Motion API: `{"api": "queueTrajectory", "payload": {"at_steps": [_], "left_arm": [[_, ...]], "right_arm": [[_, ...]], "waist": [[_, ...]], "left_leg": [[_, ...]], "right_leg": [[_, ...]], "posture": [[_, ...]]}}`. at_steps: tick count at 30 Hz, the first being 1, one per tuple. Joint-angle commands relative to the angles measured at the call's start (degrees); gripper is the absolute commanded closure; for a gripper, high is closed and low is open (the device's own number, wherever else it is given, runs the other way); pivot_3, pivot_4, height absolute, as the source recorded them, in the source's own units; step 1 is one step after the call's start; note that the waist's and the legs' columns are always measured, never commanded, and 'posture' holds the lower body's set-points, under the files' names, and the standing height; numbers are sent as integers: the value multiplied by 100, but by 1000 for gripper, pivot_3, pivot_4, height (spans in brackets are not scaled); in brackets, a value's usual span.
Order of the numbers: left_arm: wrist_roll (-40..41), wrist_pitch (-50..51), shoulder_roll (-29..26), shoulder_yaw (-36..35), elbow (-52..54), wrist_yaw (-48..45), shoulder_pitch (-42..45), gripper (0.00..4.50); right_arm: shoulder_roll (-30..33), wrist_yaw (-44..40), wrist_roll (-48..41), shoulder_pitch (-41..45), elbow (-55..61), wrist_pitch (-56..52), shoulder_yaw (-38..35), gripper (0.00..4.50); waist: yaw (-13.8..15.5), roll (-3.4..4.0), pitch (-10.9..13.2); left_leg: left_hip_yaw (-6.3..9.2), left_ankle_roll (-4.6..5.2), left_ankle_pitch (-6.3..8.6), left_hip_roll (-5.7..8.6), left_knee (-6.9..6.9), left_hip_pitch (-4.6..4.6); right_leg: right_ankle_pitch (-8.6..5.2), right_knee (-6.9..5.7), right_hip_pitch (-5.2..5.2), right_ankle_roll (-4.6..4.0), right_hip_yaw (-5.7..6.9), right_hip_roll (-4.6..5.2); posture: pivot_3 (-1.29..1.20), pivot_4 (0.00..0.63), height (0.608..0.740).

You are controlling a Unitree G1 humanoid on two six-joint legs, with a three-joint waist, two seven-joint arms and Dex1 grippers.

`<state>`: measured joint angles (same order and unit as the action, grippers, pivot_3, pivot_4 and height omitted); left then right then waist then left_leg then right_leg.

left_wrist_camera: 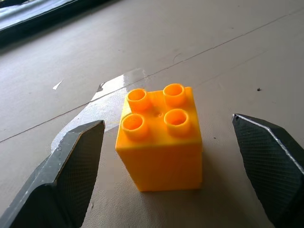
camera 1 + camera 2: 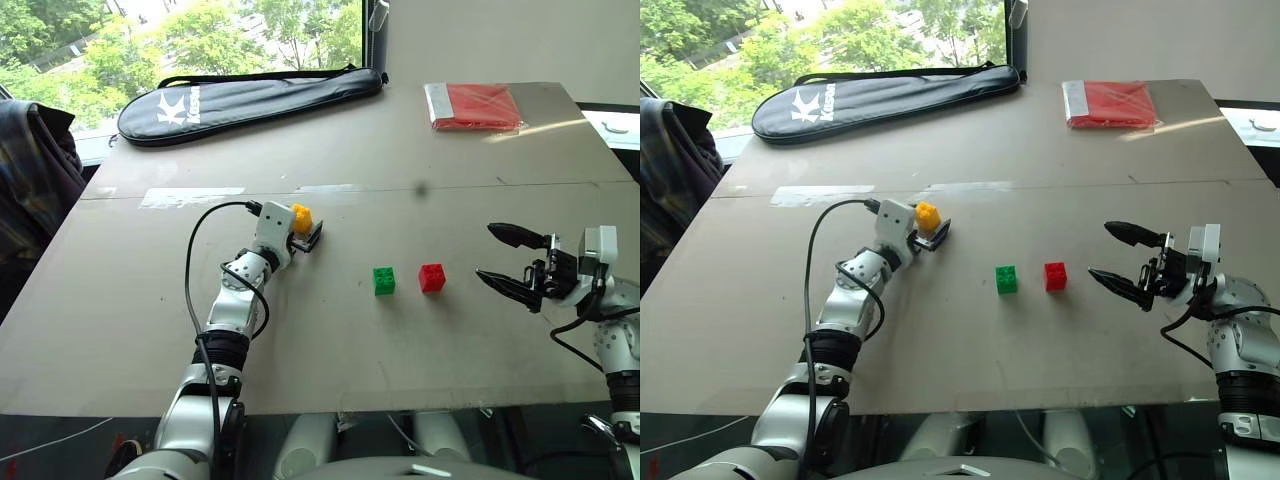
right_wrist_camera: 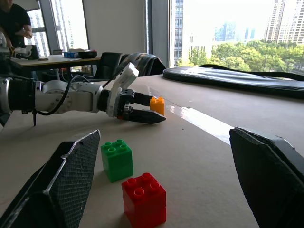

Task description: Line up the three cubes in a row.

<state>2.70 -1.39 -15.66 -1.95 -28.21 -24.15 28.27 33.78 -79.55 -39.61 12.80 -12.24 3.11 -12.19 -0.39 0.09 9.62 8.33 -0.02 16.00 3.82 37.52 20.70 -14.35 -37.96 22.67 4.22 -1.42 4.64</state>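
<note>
The yellow cube stands upright on the table between the two fingers of my left gripper, which is open, with a gap showing on each side of the cube. To its right and a little nearer, the green cube and the red cube sit side by side, a small gap between them. My right gripper hovers open wide to the right of the red cube, pointing left toward it, with nothing between its fingers.
A black racket bag lies along the table's far left edge and a flat red packet at the far right. A strip of clear tape runs behind the yellow cube. A jacket hangs off the table's left side.
</note>
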Motion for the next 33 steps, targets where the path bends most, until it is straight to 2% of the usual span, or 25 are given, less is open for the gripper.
{"api": "queueTrajectory", "payload": {"at_steps": [1, 3, 4, 9, 14, 18, 25, 33], "left_arm": [[112, 547, 52, 130, 65, -231, -254, 1803], [188, 732, 66, 98, 184, -241, -311, 2806], [251, 833, 75, 76, 262, -257, -336, 3130], [469, 971, 5, 143, 875, -572, -478, 3158], [1075, 917, -303, 611, 2100, -2129, -907, 3158], [1274, 695, -811, 951, 2448, -3339, -1189, 3158], [969, -183, -1435, 1168, 1825, -4273, -1042, 3158], [929, -742, -1432, 1173, 784, -4819, -504, 3158]], "right_arm": [[-4, 15, -39, -13, 239, 33, -194, 0], [-13, 20, -35, -23, 249, 38, -196, 0], [-19, 23, -30, -24, 248, 41, -196, 0], [-45, 20, -11, -23, 241, 56, -188, 0], [-47, -9, -13, -10, 225, 42, -187, 0], [-41, -100, -1, -30, 159, 77, -196, 0], [-34, -244, -18, -173, 183, 83, -212, 0], [-45, -325, -43, -265, 251, 39, -204, 0]], "waist": [[-8, 6, -5], [-16, 7, -7], [-17, 7, -8], [-20, 7, -7], [-29, 3, -4], [-42, -2, 0], [-40, 0, 1], [-40, -1, 1]], "left_leg": [[-1, -1, -1, 0, 0, 0], [-1, -4, -3, 0, 0, 0], [-2, -8, -5, 0, 0, 0], [-1, -22, -12, 0, 0, 3], [-1, -22, -12, 0, -2, 11], [0, -22, -12, -3, -7, 18], [-4, 2, 2, -5, -11, 12], [-1, 2, 2, -5, -10, 14]], "right_leg": [[1, 0, 0, 0, -1, 0], [1, 1, 0, 0, -2, 0], [1, 1, 0, 0, -2, 1], [1, 6, 1, 0, -3, 1], [1, 10, 5, 0, -2, 2], [0, 12, 12, -2, -2, -1], [1, 12, 12, -5, -6, -4], [1, 13, 12, -4, -3, -3]], "posture": [[0, 150, 732], [0, 150, 732], [0, 150, 732], [0, 150, 732], [0, 150, 732], [0, 150, 732], [0, 150, 732], [0, 150, 732]]}}
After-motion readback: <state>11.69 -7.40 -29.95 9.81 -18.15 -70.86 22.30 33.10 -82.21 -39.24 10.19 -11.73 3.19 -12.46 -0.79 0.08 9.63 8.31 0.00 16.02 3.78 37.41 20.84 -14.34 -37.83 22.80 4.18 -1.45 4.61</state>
